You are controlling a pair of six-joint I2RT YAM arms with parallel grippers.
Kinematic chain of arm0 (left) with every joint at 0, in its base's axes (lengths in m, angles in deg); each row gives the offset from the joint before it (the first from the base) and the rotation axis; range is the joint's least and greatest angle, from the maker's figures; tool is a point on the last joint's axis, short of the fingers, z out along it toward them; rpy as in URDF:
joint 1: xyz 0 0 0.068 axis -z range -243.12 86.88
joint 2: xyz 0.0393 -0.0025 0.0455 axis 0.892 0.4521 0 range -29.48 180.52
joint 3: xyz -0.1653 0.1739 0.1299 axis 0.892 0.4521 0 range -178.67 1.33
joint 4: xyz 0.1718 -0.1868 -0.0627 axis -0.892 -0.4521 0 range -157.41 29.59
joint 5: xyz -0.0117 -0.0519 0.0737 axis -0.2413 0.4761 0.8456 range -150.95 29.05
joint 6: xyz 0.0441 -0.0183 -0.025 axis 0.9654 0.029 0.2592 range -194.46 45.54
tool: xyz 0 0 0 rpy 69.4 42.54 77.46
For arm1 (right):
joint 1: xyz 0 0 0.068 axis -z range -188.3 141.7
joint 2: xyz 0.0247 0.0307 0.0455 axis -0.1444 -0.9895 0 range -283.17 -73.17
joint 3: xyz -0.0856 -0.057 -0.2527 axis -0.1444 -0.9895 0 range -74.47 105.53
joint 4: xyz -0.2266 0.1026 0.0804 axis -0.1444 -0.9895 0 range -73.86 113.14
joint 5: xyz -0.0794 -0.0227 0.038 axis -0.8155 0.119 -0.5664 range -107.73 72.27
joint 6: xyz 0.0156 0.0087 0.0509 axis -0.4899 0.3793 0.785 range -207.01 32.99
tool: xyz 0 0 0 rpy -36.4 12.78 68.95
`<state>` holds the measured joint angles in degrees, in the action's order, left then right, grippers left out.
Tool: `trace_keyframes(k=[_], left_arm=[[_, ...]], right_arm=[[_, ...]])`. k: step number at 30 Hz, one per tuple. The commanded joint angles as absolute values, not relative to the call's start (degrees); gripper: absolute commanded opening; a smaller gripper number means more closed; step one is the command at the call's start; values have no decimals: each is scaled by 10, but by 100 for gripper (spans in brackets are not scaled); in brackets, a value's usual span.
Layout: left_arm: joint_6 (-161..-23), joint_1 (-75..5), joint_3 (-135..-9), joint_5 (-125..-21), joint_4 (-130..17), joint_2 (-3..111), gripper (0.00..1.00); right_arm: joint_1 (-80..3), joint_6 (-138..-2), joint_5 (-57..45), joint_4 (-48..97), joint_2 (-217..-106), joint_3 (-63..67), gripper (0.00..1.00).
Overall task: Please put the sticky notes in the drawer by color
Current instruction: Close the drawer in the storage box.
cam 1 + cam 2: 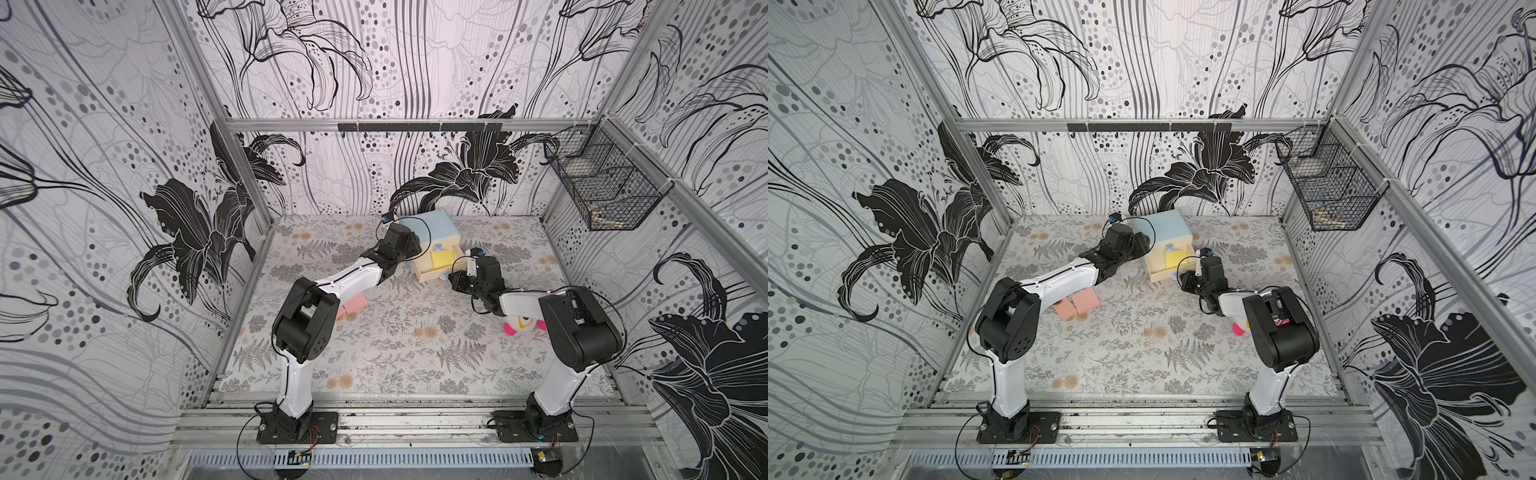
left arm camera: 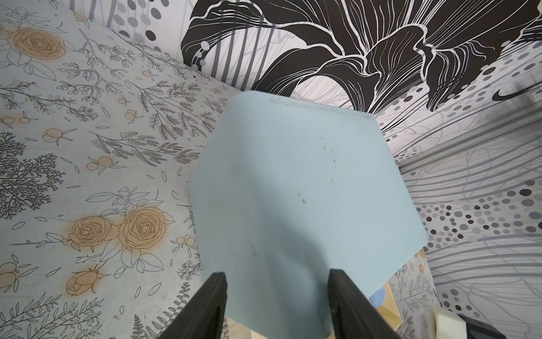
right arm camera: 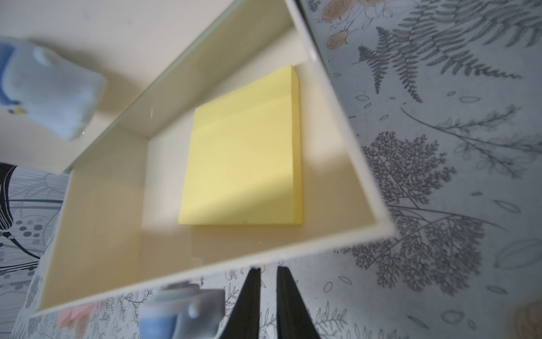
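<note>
Left fingers (image 2: 218, 293) clasp the drawer (image 2: 293, 190) chest at its corner. Right fingers (image 3: 250, 293), nearly together, empty, sit outside the pulled-out drawer's front rim; knob (image 3: 181, 314) beside them, yellow sticky notes (image 3: 246, 152) beyond, bare tabletop (image 3: 440, 205) alongside.

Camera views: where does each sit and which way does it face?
Top views: high in front, looking down on the table; left arm, right arm show.
Left wrist: over the drawer chest, facing the back wall; left jaws flank its shell.
Right wrist: above the open drawer with the yellow pad; right jaws show.
Shared: every view shows the chest.
</note>
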<state>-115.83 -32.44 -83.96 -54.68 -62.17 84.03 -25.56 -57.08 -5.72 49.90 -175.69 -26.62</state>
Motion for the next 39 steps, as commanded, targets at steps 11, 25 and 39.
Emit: trace_keyframes(k=[11,25,39], left_arm=[[-1154,-335,-837,-557,-644,868,59],[-1135,-340,-856,-571,-650,867,60],[-1128,-345,-858,-580,-636,877,61]], right_arm=[[-254,-569,-55,574,-1840,-160,17],[-254,-538,-29,666,-1843,-198,30],[-254,-466,7,757,-1867,-275,41]])
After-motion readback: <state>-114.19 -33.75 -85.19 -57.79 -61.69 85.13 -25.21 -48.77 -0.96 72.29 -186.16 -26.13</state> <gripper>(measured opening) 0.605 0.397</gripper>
